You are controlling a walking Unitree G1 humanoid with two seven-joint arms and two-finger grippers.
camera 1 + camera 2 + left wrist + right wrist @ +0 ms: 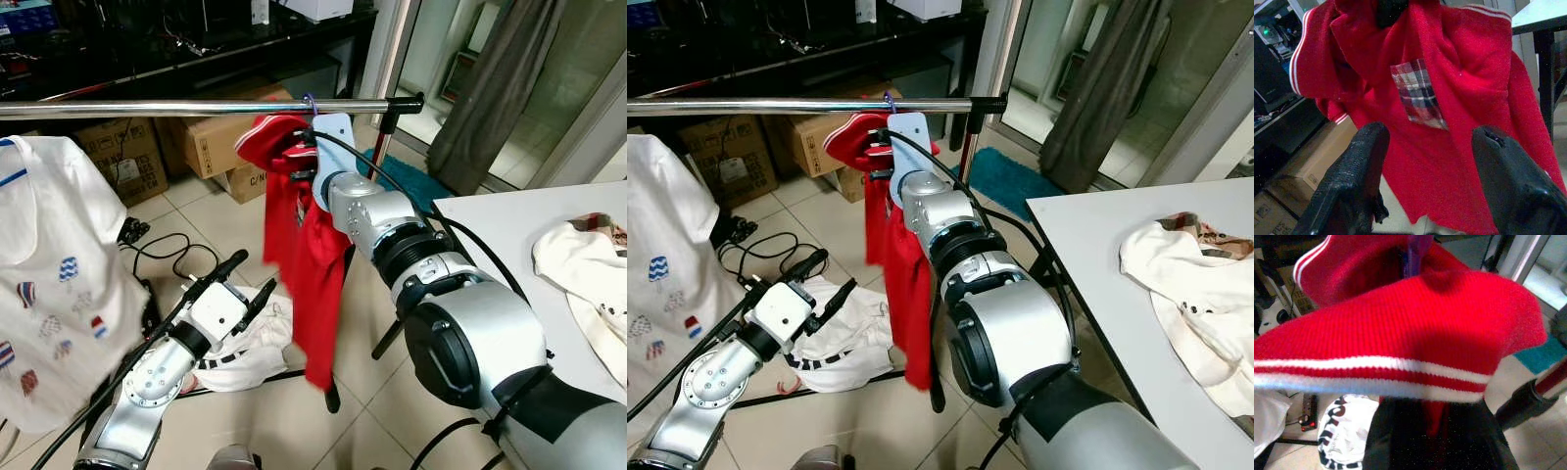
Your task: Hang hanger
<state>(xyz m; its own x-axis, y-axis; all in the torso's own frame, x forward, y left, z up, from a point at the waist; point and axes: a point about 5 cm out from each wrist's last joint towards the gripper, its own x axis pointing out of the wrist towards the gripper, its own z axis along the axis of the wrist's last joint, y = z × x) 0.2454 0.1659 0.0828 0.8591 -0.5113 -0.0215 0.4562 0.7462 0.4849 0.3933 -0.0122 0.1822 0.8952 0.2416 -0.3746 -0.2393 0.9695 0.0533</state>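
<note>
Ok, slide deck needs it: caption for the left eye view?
Right gripper holds the red shirt at the rail; left gripper waits open.

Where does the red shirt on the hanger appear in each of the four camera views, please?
Left eye view: red shirt hangs centre, under the metal rail.
Right eye view: left of centre, under the same rail.
Left wrist view: spread across the frame, plaid pocket facing, beyond the open left hand.
Right wrist view: its striped collar close up.
Shared landmark in the two eye views: the rail.
</note>
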